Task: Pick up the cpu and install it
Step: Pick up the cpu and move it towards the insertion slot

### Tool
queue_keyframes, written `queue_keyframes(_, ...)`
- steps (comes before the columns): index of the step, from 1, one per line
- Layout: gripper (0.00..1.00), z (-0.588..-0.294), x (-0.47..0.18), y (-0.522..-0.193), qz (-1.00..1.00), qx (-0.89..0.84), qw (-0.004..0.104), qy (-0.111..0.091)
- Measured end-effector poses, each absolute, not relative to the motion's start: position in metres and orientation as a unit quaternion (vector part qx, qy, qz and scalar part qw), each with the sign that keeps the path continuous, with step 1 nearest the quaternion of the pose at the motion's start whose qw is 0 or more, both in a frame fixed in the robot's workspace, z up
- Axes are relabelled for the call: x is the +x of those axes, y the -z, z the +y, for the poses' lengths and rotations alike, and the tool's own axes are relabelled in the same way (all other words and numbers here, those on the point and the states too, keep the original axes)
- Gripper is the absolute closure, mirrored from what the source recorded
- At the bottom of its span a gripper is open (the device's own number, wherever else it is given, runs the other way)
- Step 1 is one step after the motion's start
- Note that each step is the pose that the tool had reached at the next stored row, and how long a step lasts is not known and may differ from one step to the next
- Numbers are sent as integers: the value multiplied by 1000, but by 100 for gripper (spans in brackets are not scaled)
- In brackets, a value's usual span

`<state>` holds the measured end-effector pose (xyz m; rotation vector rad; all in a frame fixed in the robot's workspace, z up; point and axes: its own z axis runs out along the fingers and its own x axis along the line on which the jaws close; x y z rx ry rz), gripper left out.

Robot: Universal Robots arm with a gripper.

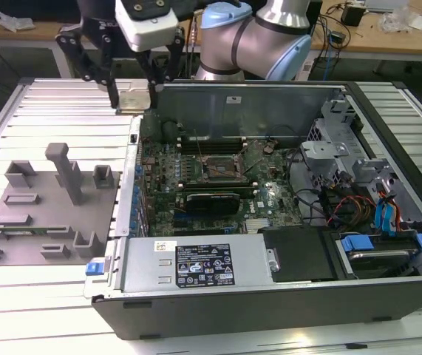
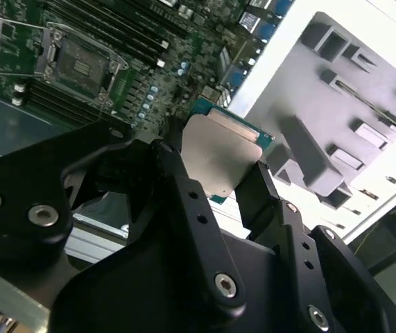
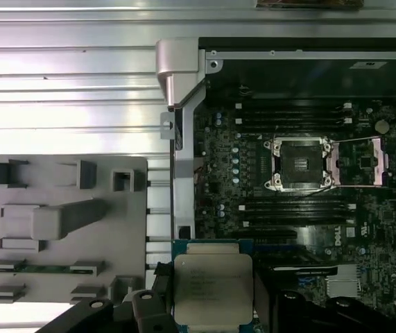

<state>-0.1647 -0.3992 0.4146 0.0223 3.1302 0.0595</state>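
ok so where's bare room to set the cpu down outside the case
Bare ribbed table lies beyond the grey fixture, up to the case wall, and in a strip on its near side in the exterior view. Crowded: the fixture's blocks, and the case's board, cables and drives. The gripper holds the cpu.

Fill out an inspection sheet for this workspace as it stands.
Surface: ribbed silver metal table, carrying an open dark computer case.
Job's things: silvery square flat cpu chip held in the air near a corner of the case; black-framed motherboard socket open and empty.
Clutter: grey plastic fixture plate beside the case.
Grippers: black claw shut on the chip's edges.
Cables: red, orange and blue wires inside the case by the drive bays.
Surroundings: wooden benches behind.
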Motion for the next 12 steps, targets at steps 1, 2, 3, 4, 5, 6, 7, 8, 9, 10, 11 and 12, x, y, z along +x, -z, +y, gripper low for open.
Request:
queue_keyframes(1, 45, -399, -158, -415, 1000, 7, 5, -19)
queue_keyframes(2, 45, -399, -154, -415, 1000, 7, 5, -19)
queue_keyframes(3, 45, -399, -151, -415, 1000, 7, 5, -19)
queue_keyframes(4, 45, -399, -145, -415, 1000, 7, 5, -19)
queue_keyframes(5, 45, -399, -142, -415, 1000, 7, 5, -19)
queue_keyframes(6, 45, -399, -137, -415, 1000, 7, 5, -19)
queue_keyframes(7, 45, -399, -134, -415, 1000, 7, 5, -19)
queue_keyframes(8, 45, -399, -130, -415, 1000, 7, 5, -19)
queue_keyframes(9, 45, -399, -124, -415, 1000, 7, 5, -19)
queue_keyframes(10, 45, -399, -120, -415, 1000, 7, 5, -19)
queue_keyframes(11, 45, -399, -113, -415, 1000, 7, 5, -19)
queue_keyframes(12, 45, -399, -107, -415, 1000, 7, 5, -19)
